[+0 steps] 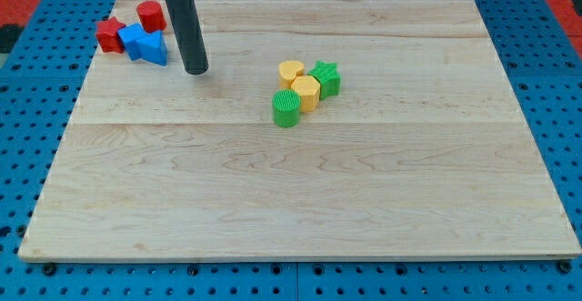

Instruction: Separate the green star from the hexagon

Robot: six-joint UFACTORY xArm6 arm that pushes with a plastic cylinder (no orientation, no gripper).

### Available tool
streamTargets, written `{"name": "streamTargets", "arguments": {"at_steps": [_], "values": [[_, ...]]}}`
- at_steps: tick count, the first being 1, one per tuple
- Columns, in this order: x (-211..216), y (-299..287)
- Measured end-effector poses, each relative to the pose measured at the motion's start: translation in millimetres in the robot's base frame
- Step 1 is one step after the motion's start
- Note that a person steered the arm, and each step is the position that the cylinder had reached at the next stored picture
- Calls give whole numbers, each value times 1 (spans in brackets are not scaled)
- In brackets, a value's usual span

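Note:
The green star (326,78) sits a little above the board's middle, touching the right side of the yellow hexagon (306,93). A yellow round block (291,72) touches the hexagon's upper left. A green cylinder (286,108) touches its lower left. My tip (195,68) rests on the board well to the left of this cluster, apart from it, and just right of the blue blocks.
At the board's top left lie a red star-like block (111,35), a red cylinder (151,15) and two blue blocks (145,45) bunched together. The wooden board (291,192) lies on a blue perforated table; its edges frame the work area.

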State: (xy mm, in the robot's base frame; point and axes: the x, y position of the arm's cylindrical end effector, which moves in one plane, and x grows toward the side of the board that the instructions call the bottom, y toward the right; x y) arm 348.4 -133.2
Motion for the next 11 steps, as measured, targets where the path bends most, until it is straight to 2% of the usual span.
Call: {"name": "streamTargets", "arguments": {"at_steps": [1, 2, 3, 4, 5, 7, 9, 10, 11], "values": [[0, 0], [23, 13], [82, 16], [118, 72], [118, 127], [25, 176], [-33, 182], [-23, 184], [10, 191]]}}
